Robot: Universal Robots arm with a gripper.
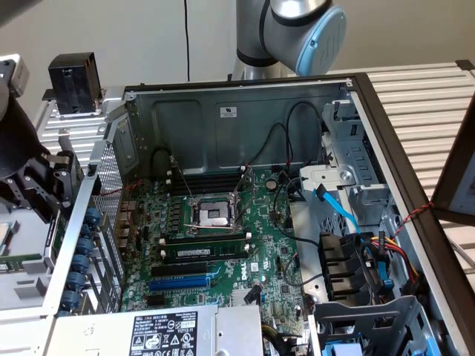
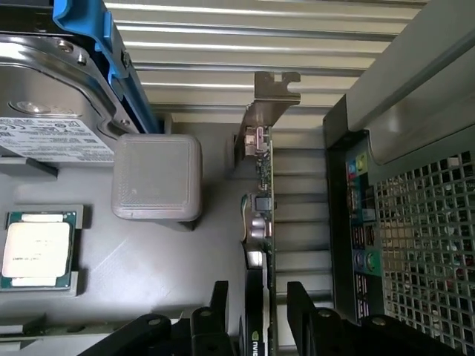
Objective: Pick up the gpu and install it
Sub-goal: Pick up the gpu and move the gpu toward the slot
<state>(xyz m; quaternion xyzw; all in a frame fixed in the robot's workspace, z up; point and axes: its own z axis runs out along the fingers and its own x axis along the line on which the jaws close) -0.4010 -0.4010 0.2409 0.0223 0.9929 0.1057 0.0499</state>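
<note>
**Hand open astride the upright gpu, outside the case**

The black two-fingered hand (image 2: 258, 288) stands wide, with one finger (image 2: 220, 297) on each side of the gpu (image 2: 264, 200). The gpu is a small green circuit card with a black fan shroud and a metal end bracket (image 2: 273, 100). A gap shows between each finger and the card, so nothing is gripped. The gpu stands on its edge on a grey tray (image 2: 185, 259), just beside the rear port panel (image 2: 360, 222) of the computer case. On the same tray lie a translucent square block (image 2: 156, 176), a square silver processor chip (image 2: 37, 248) and a silver hard drive (image 2: 44, 96) in a blue bracket. The white slatted table (image 2: 245, 44) runs beyond the tray.

In the exterior view the hand hangs at the middle left of the frame, outside the case's perforated wall (image 1: 111, 215). Inside the case, at the centre of the frame, lies the large green motherboard (image 1: 223, 245) with its silver socket (image 1: 211, 215) and a long green memory stick (image 1: 204, 253).
</note>
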